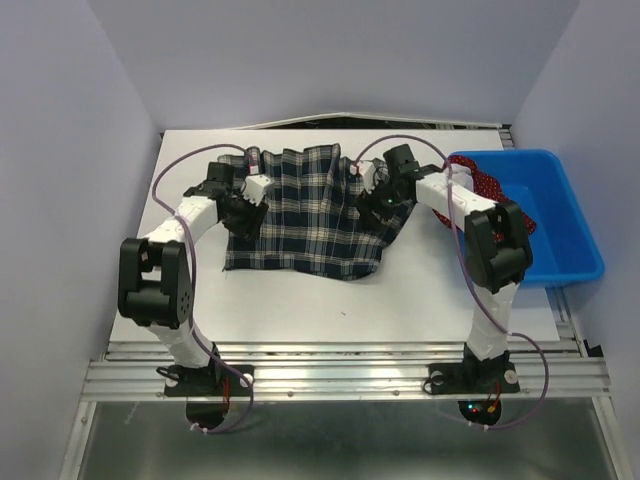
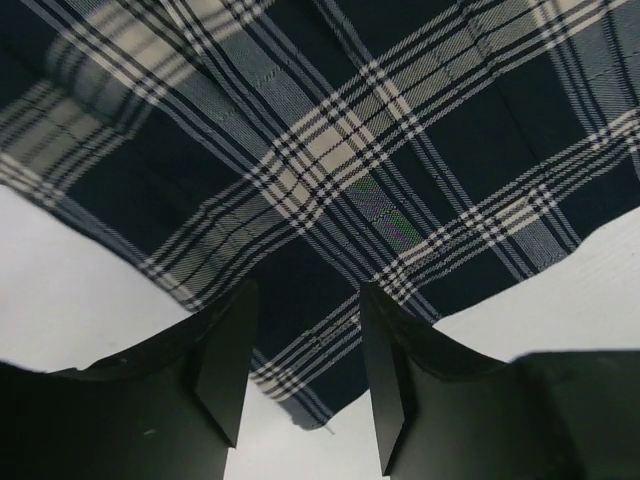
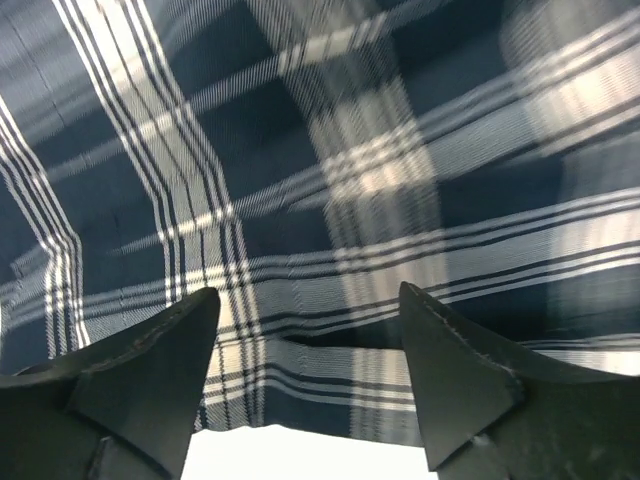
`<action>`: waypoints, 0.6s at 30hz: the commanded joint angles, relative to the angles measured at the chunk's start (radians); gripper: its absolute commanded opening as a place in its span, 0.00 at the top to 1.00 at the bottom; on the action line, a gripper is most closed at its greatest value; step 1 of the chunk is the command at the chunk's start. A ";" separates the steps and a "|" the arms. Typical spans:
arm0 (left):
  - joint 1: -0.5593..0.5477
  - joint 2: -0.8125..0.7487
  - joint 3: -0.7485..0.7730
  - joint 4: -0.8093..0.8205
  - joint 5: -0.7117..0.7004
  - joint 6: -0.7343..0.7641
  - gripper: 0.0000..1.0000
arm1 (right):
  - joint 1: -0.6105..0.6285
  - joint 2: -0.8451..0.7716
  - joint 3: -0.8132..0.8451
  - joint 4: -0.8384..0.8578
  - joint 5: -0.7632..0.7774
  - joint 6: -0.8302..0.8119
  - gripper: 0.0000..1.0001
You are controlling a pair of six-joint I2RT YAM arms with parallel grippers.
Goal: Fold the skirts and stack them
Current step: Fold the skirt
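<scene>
The plaid skirt (image 1: pixel 310 215) lies spread on the white table, navy with white checks. My left gripper (image 1: pixel 243 207) hovers open over its left edge; in the left wrist view the plaid skirt (image 2: pixel 330 180) has a corner lying between the open fingers (image 2: pixel 225 360). My right gripper (image 1: pixel 372 205) is open over the skirt's right side; in the right wrist view the plaid skirt (image 3: pixel 330 200) fills the frame with its edge between the spread fingers (image 3: pixel 450 370). The red polka-dot skirt (image 1: pixel 492 187) lies in the blue bin, partly hidden by my right arm.
The blue plastic bin (image 1: pixel 560 225) stands at the right edge of the table (image 1: pixel 400 310). Grey walls close in on the left, back and right. Cables loop over both arms.
</scene>
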 commanded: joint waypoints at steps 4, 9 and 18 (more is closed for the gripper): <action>0.034 0.173 0.091 0.013 -0.074 -0.155 0.52 | 0.108 -0.047 -0.193 -0.127 0.036 -0.015 0.26; 0.088 0.332 0.212 0.003 -0.171 -0.146 0.53 | 0.348 -0.136 -0.350 -0.132 -0.005 -0.006 0.26; 0.111 0.318 0.448 -0.096 0.069 -0.023 0.46 | 0.263 -0.198 -0.045 -0.129 -0.298 0.189 0.19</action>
